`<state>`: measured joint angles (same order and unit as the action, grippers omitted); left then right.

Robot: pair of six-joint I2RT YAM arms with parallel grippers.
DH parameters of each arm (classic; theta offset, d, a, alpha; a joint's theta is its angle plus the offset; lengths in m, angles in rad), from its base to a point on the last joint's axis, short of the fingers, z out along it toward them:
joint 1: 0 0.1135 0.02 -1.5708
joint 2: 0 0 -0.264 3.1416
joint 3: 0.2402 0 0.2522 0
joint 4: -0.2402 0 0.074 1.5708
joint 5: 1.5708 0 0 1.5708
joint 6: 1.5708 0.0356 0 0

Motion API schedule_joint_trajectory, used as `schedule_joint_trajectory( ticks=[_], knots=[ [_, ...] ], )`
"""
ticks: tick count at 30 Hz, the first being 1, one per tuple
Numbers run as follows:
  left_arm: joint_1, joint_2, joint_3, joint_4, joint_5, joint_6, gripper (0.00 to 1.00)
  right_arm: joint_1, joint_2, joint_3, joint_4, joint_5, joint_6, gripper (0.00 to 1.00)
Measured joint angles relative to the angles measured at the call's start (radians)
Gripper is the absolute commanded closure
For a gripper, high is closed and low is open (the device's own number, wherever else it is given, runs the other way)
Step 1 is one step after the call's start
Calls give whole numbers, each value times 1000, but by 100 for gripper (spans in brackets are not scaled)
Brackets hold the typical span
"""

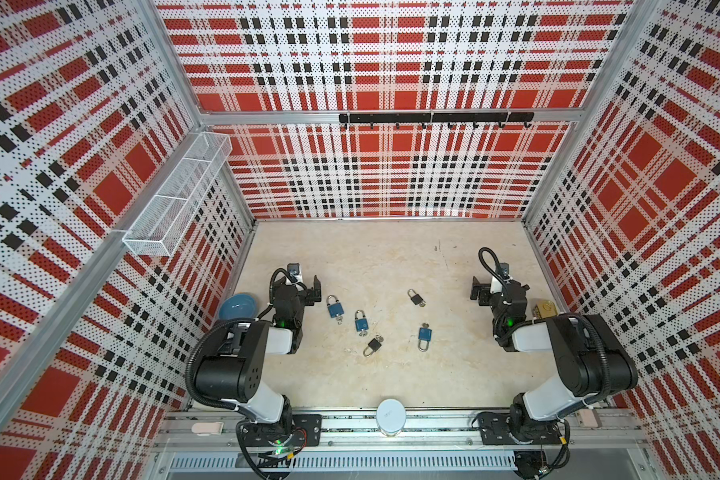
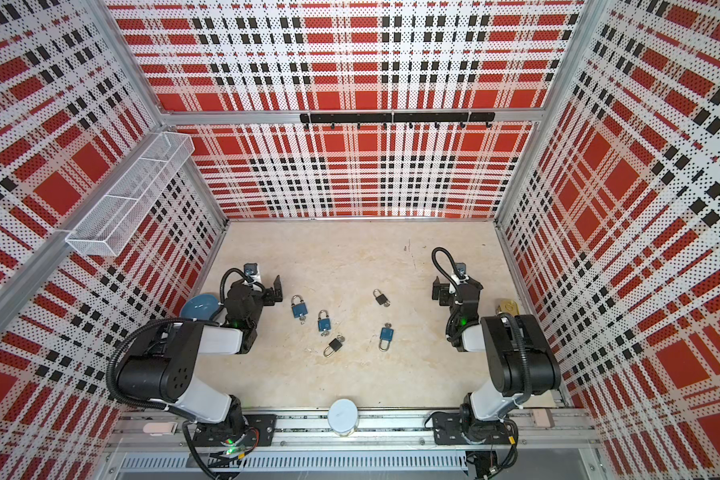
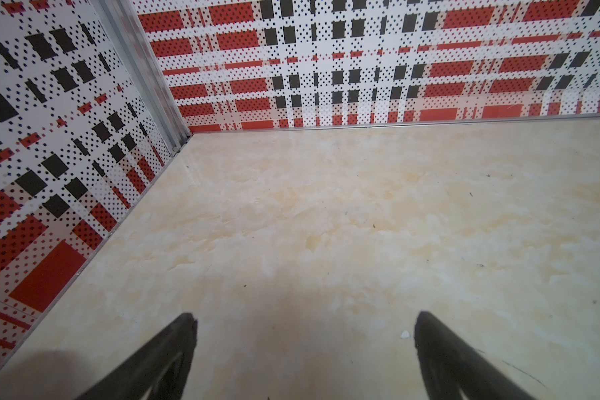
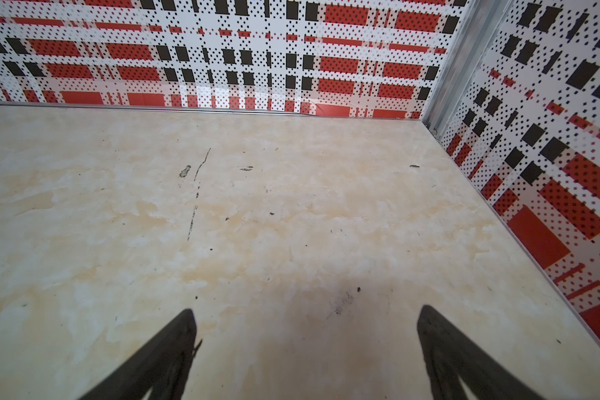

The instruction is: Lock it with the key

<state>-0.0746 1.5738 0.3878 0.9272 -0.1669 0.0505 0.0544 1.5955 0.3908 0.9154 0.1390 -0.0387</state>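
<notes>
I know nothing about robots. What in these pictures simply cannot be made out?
- Leftmost blue padlock, like the others: too small in both top views to tell whether its shackle is shut.
- Brass object: mostly hidden behind the right arm in both top views.
- Blue bowl: partly covered by the left arm in both top views; part of its inside is unseen.
- Wrist views: only bare tabletop, so no padlock shows up close.

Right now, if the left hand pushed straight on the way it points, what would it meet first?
Nothing lies ahead of the left hand but bare table; tilted down as it seems, it would likely touch that first, else the back wall. The padlocks lie off to its side.
</notes>
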Motion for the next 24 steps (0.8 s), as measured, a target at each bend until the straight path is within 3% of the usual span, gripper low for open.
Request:
schedule_joint_trajectory(
  ticks=[12, 19, 24],
  knots=[
    [-8, -6, 0, -9, -30, 2, 2, -5, -11, 3, -32, 0, 1, 0],
    [-87, -243, 83, -253, -152, -10, 8, 3, -219, 172, -399, 0, 24, 15],
    [-155, -369, 216, -422, -173, -122, 10, 69, -306, 332, -608, -8, 64, 22]
  ],
)
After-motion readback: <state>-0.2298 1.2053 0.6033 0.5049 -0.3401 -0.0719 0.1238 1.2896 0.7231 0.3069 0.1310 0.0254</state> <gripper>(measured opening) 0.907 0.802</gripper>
